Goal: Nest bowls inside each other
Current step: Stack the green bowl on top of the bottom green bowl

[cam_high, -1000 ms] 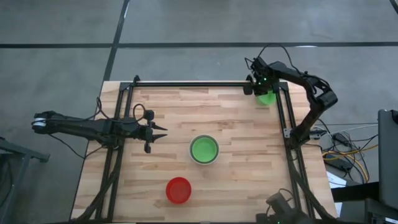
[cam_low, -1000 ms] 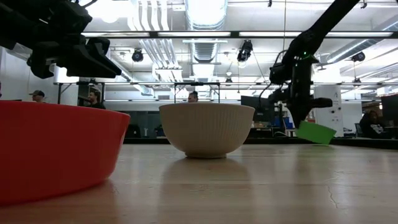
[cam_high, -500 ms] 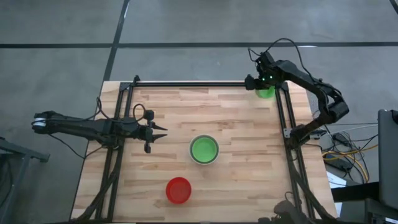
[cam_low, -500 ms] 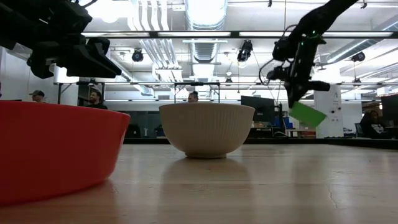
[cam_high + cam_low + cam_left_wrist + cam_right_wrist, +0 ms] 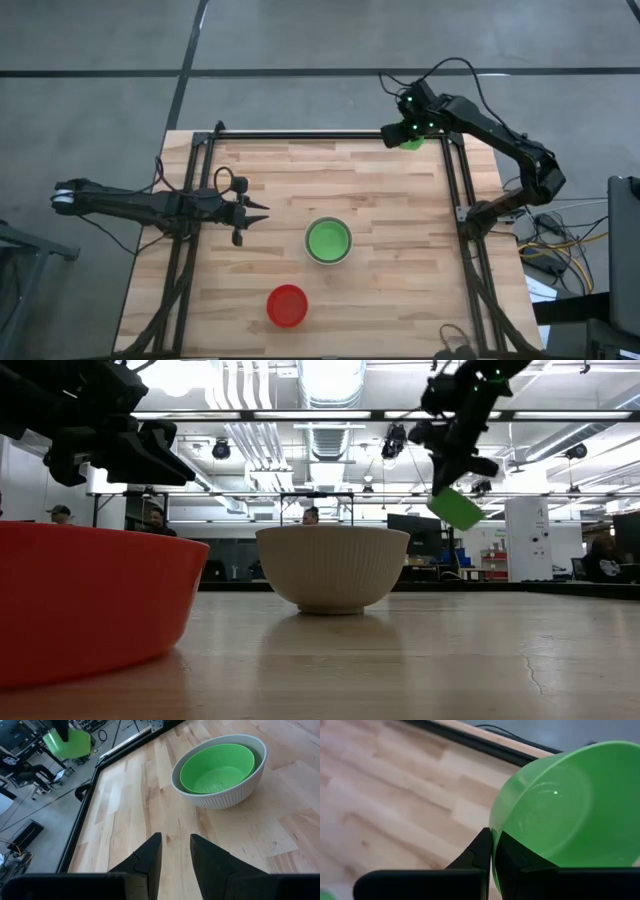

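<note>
My right gripper (image 5: 405, 133) hangs high over the table's far edge, right of centre, shut on a green bowl (image 5: 413, 142), also seen as the green bowl (image 5: 456, 508) in the low view. An off-white ribbed bowl (image 5: 328, 258) stands on its base at the table's middle with a second green bowl (image 5: 217, 767) sitting inside it. A red bowl (image 5: 287, 305) stands near the front edge. My left gripper (image 5: 175, 842) waits open over the table's left part, pointing toward the off-white bowl, nothing between its fingers. My right gripper holds the green bowl by its rim (image 5: 493, 822), one finger (image 5: 512, 852) inside the bowl and the other outside the wall. The fingers come slanting down from above. The bowl hangs tilted below them, lifted well clear of the table.
A black rail frame (image 5: 300, 134) runs along the far edge and down both sides of the wooden table (image 5: 380, 300). Cables (image 5: 545, 250) lie beyond the right edge. People show in the room behind the table in the low view.
My right gripper has risen with the green bowl and swung toward the table's far edge and leftward along it, rolling as it went. The bowl has gone from low above the table to high in the air, still tilted.
</note>
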### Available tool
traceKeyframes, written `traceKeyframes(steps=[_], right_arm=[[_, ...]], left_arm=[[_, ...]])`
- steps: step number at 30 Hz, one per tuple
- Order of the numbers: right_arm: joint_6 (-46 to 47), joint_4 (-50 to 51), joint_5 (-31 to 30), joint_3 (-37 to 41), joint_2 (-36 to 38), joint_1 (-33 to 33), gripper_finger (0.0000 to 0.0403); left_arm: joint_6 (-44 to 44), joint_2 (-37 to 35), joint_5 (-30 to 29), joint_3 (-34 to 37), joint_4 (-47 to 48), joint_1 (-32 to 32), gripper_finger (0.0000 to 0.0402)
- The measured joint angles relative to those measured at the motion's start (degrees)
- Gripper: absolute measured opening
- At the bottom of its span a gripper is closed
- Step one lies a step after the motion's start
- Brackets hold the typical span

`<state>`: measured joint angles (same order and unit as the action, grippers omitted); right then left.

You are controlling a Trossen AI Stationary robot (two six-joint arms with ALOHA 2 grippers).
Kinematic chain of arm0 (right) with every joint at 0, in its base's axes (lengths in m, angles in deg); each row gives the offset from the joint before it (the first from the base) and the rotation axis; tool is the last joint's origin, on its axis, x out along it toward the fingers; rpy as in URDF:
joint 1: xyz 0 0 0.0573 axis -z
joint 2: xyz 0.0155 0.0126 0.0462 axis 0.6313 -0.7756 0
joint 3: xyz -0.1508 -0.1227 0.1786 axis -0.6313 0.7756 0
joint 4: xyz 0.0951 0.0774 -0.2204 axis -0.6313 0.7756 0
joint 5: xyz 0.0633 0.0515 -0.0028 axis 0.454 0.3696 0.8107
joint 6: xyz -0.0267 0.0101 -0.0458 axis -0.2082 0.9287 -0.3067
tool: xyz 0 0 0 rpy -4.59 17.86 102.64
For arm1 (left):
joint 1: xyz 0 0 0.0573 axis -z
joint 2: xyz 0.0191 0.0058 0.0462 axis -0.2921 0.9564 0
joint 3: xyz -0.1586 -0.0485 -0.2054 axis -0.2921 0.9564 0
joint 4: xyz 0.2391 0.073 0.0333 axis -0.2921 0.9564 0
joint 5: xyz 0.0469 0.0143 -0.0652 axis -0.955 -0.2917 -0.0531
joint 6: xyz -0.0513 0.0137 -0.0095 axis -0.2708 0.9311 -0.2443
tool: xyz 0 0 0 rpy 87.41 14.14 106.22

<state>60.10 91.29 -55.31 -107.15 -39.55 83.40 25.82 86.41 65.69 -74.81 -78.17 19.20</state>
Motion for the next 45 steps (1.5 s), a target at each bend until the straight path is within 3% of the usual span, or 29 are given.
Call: traceKeyframes(steps=[15,33,45], right_arm=[[-1.02,0.67,-1.86,-7.44,0.00,-17.05,0.0011],[12.19,-4.51,-7.11,-8.46,-0.51,-31.94,0.0011],[18.48,-8.42,-9.29,-8.85,-5.37,-38.95,0.0011]], left_arm=[[-0.01,-0.01,0.00,0.00,0.00,0.02,0.0108],[-0.01,-0.01,0.01,0.00,0.00,0.01,0.0108],[-0.01,0.00,0.00,0.00,0.03,0.00,0.0108]])
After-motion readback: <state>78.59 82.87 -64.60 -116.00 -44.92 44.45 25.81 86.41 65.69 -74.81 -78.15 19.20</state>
